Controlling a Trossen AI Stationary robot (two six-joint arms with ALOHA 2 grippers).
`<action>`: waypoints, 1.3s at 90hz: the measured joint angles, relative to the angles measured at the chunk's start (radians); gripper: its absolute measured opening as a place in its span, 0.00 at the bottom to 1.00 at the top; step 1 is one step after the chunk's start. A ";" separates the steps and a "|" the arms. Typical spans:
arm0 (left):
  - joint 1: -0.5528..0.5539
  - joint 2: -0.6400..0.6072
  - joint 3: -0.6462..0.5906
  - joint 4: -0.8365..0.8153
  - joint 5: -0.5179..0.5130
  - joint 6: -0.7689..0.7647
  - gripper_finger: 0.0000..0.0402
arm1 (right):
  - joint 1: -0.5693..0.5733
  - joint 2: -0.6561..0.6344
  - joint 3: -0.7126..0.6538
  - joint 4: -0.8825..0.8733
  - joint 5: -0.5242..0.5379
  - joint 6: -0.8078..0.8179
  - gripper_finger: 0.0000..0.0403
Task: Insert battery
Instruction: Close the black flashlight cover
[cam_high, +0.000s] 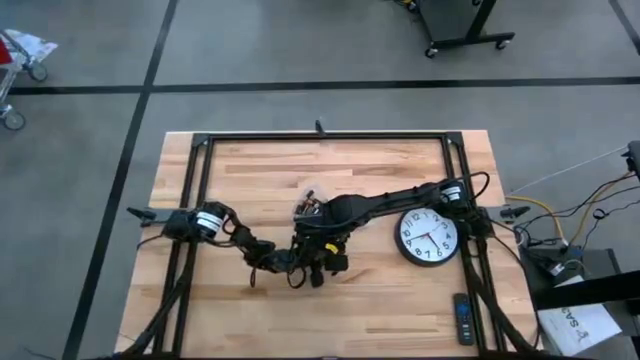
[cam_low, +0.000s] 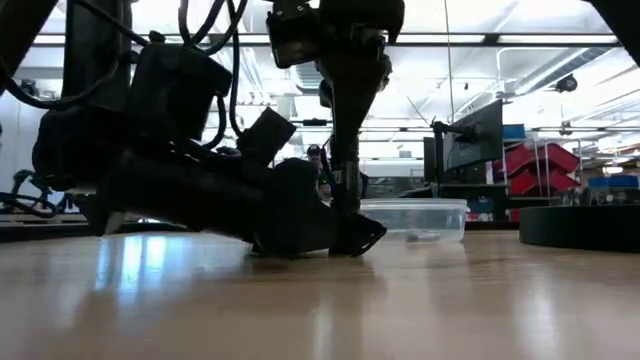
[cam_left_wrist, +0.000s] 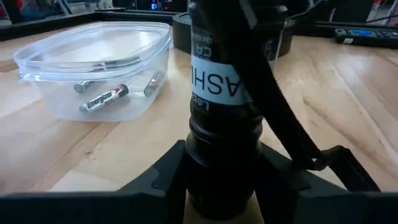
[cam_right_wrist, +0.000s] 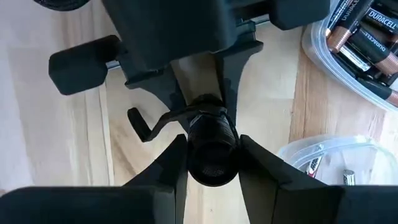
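Observation:
A black flashlight (cam_left_wrist: 227, 106) with a white label and a wrist strap (cam_left_wrist: 283, 130) stands upright near the middle of the table. My left gripper (cam_left_wrist: 224, 186) lies low over the table (cam_high: 400, 300) and is shut on the flashlight's lower body. My right gripper (cam_right_wrist: 214, 165) comes down from above and is shut on its top end (cam_right_wrist: 211, 158). In the high view both grippers (cam_high: 290, 262) (cam_high: 325, 262) meet there and hide the flashlight. Loose batteries (cam_left_wrist: 102, 98) lie in a clear tub (cam_left_wrist: 37, 68) just beyond it. My left gripper pinches the flashlight's lower body (cam_left_wrist: 221, 158), below the label, between its two fingers (cam_left_wrist: 155, 183). The fingers come in level from the table's left and lie across the flashlight, which stands upright. My right gripper pinches the flashlight's top end (cam_right_wrist: 211, 149) between its two fingers (cam_right_wrist: 174, 165), pointing down from above. The end face looks up between them.
A second clear tub of copper-topped batteries (cam_right_wrist: 364, 34) sits beside the first tub (cam_right_wrist: 329, 158). A round wall clock (cam_high: 428, 236) lies face up to the right, and a remote control (cam_high: 462, 318) lies near the front right edge. A black frame (cam_high: 320, 135) borders the table.

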 joint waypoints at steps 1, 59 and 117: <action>0.000 -0.002 0.000 -0.002 0.001 0.001 0.35 | 0.000 0.000 0.000 0.000 0.000 0.000 0.21; -0.030 -0.018 -0.033 0.209 -0.069 0.034 0.39 | 0.000 0.000 -0.005 0.003 -0.002 -0.012 0.21; -0.035 0.107 0.049 0.338 -0.082 0.146 0.31 | 0.001 0.000 -0.006 -0.004 -0.003 -0.023 0.21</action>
